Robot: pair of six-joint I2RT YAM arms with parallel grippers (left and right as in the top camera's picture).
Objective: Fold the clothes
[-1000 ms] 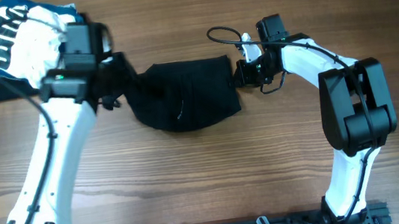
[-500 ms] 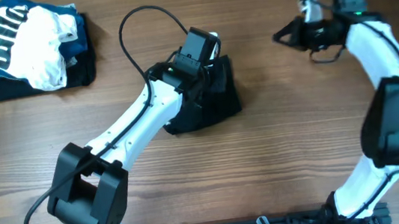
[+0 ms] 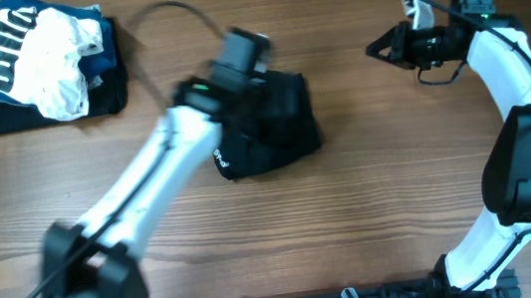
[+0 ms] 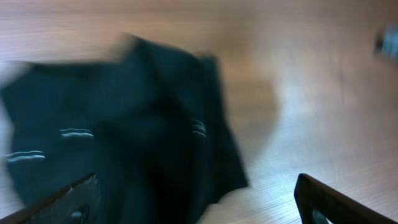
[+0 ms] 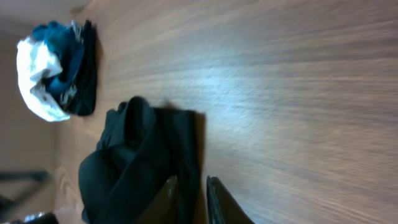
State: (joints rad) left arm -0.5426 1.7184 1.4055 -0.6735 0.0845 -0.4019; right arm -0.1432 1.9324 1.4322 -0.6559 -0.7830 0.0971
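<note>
The black shirt (image 3: 278, 127) lies bunched and doubled over in the middle of the table, and a small white logo mark shows on it. In the left wrist view the shirt (image 4: 137, 124) fills the left half, blurred. My left gripper (image 3: 257, 75) hovers over the shirt's upper edge, its arm blurred by motion. Its jaws (image 4: 199, 208) are open wide with nothing gripped. My right gripper (image 3: 375, 50) hangs at the upper right, well away from the shirt (image 5: 137, 162). Its fingers (image 5: 191, 182) stand a narrow slit apart and hold nothing.
A pile of other clothes (image 3: 34, 55), white, blue-striped and dark, sits at the table's far left corner and also shows in the right wrist view (image 5: 53, 71). Bare wooden tabletop (image 3: 410, 183) lies around the shirt.
The left gripper carried the shirt's left edge over to the right, doubling it, and has now opened. The right gripper let go of the right edge and withdrew up and right.
</note>
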